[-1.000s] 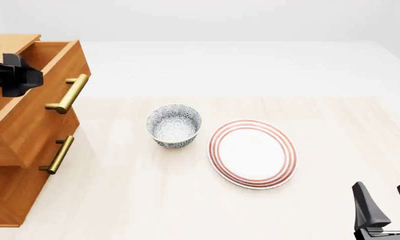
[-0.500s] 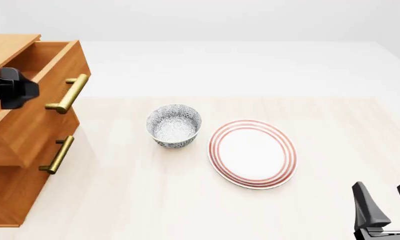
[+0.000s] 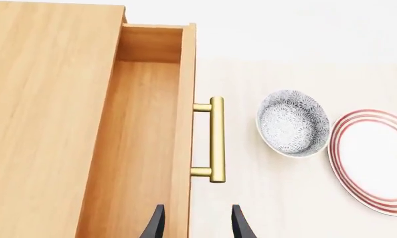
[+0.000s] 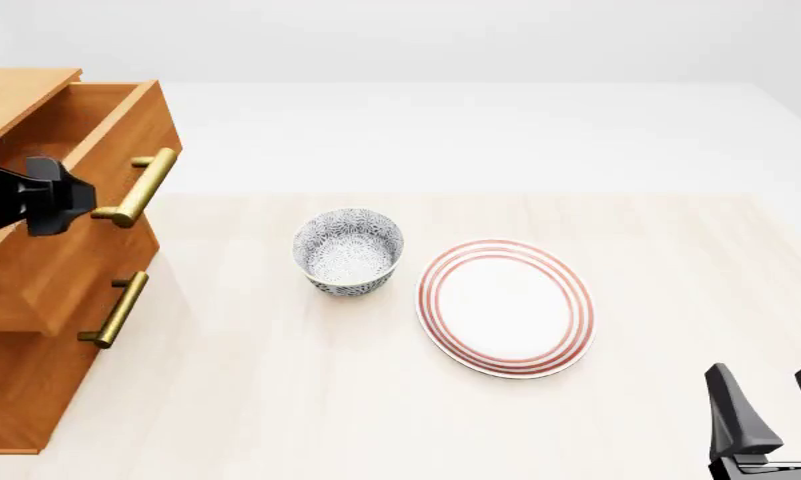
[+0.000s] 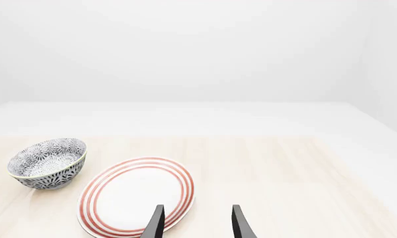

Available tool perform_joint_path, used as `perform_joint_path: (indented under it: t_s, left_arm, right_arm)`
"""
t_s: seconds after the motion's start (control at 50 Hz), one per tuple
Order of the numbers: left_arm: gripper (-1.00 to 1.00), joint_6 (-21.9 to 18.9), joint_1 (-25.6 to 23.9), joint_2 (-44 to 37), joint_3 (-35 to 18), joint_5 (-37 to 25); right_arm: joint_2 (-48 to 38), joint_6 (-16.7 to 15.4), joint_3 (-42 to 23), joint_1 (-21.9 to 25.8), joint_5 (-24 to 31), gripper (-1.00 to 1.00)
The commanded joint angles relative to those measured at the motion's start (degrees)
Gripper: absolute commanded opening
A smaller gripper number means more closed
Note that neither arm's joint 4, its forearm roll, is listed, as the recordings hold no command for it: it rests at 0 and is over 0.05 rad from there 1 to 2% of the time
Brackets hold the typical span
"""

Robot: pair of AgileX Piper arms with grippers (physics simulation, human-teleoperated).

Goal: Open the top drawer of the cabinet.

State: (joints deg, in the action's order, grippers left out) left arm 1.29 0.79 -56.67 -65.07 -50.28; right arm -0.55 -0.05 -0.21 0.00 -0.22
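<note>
My left gripper (image 3: pixel 193 223) shows two dark tapered fingertips spread apart, holding nothing, straddling the front panel's top edge of the top drawer (image 3: pixel 142 148). That drawer is pulled out: smooth orange-brown wood, bare inside, with a round brass bar handle (image 3: pixel 215 140) on two posts. Beside it lie a bowl (image 3: pixel 292 124) with a fine blue-grey floral pattern and a white plate (image 3: pixel 373 161) ringed in red.

From the front, the cabinet (image 4: pixel 27 330) stands at the bench's left edge, its top drawer jutting toward the middle. My left gripper (image 4: pixel 53 196) hangs over the drawer's front, just beside the handle.

My right gripper (image 5: pixel 194 221) is released, fingers parted above the pale wood-grain table (image 5: pixel 291 168) near its front right corner. No writing shows anywhere.
</note>
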Motion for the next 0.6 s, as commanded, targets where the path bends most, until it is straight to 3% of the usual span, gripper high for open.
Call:
perform_joint_path:
  t_s: [0.02,0.42,0.46,0.48,0.6]
  left_arm:
    - [1.0,0.5,-0.4,-0.22,2.13,1.7]
    - [1.0,0.05,0.96,-0.01,4.14,3.13]
    - [1.0,-1.79,2.81,-0.13,4.64,3.07]
    - [1.0,-0.24,1.13,-0.44,4.63,3.54]
    - [1.0,-0.87,1.66,-0.49,4.97,3.58]
  right_arm:
    - [0.08,-0.01,0.03,0.0,0.0,1.0]
    - [0.06,0.02,0.04,-0.01,0.0,1.0]
    - [0.06,0.02,0.04,-0.01,0.0,1.0]
    - [0.06,0.01,0.04,0.0,0.0,1.0]
    - [0.07,0.01,0.04,-0.01,0.0,1.0]
